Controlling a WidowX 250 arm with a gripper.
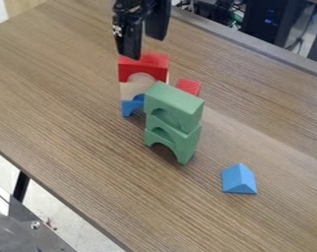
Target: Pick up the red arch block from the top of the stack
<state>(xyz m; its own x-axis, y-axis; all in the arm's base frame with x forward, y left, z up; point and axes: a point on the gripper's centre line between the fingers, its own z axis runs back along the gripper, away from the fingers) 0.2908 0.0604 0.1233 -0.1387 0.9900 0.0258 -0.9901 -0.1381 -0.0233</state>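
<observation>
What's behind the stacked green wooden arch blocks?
A red arch block, bare-wood block and blue block, stacked, plus a small red block. The green arch blocks partly cover the stack; anything fully covered can't be seen.

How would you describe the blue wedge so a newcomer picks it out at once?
On the table, find the green stack. Down and to the right of it in the view sits the blue wedge, touching no other block. Its sloping sides set it apart from the blue arch low in the red-topped stack.
</observation>
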